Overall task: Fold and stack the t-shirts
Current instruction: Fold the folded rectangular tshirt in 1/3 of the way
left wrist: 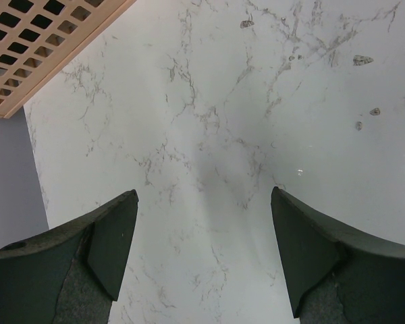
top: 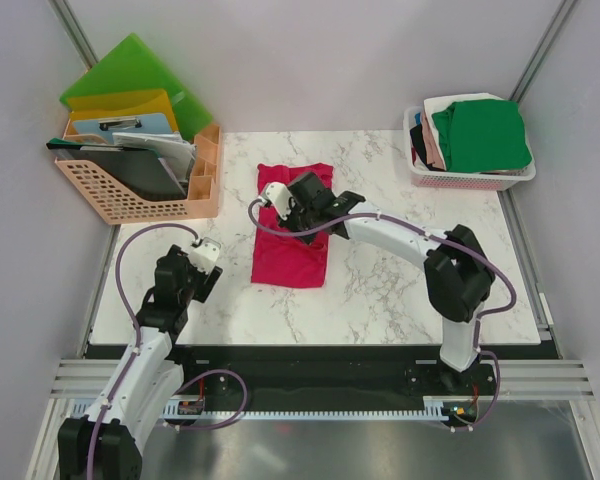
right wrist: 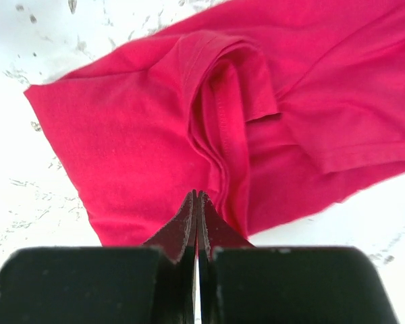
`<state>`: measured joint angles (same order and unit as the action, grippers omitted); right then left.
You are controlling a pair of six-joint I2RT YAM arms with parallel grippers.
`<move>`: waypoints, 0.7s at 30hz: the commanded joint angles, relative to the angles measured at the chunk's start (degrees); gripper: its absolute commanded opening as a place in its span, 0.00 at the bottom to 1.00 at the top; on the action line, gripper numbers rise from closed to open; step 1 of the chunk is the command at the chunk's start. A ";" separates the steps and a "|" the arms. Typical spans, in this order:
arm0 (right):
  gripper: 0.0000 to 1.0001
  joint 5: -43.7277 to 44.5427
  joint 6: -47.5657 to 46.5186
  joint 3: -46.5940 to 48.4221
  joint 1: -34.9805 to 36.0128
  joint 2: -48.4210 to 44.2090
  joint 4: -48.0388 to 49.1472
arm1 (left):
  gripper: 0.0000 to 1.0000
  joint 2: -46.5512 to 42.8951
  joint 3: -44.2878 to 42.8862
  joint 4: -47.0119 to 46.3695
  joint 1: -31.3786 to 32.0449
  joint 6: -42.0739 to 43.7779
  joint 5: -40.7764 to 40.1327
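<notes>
Nearest me, left of the crimson t-shirt (top: 290, 258), my left gripper (left wrist: 202, 202) hangs with jaws apart over the bare table (top: 400, 290). My right gripper (right wrist: 197, 197) is pressed together at the shirt's folded edge. I should lift slowly and check that the cloth follows, because I cannot tell if fabric is really pinched. Far right of it, the other t-shirts (top: 480, 135) lie in a basket (top: 470, 181).

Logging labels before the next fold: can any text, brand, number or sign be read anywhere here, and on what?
No text can be read in any view.
The crimson t-shirt: no print or tag showing.
The stacked shirts in the basket: plain.
The papers in the file rack: too small to read.
</notes>
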<state>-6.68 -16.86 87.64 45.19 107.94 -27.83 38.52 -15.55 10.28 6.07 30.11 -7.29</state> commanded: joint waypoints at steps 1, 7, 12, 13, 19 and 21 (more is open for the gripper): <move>0.00 -2.98 1.48 0.78 -0.01 3.32 -0.29 | 0.86 -0.55 0.35 -1.50 -0.44 -0.22 0.43; 0.00 -4.48 1.40 4.29 -0.01 7.72 -2.22 | 0.87 -0.73 0.43 -1.41 -0.44 -0.14 0.43; 0.00 -2.03 0.16 6.05 -0.10 10.53 -2.66 | 0.86 -0.82 0.52 -1.41 -0.44 -0.14 0.35; 0.00 -1.59 -0.01 6.32 -0.19 10.88 -2.66 | 0.87 -0.82 0.52 -1.41 -0.44 -0.05 0.35; 0.00 4.21 -0.80 10.09 -0.63 14.75 -3.54 | 0.87 -0.47 0.52 -1.41 -0.44 -0.14 0.35; 0.00 7.88 -0.80 12.72 -0.80 16.85 -4.07 | 0.86 -0.55 0.52 -1.41 -0.44 -0.05 0.26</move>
<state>-4.69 -16.93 95.85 44.97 122.37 -31.18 38.26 -15.53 10.31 6.07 30.11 -7.31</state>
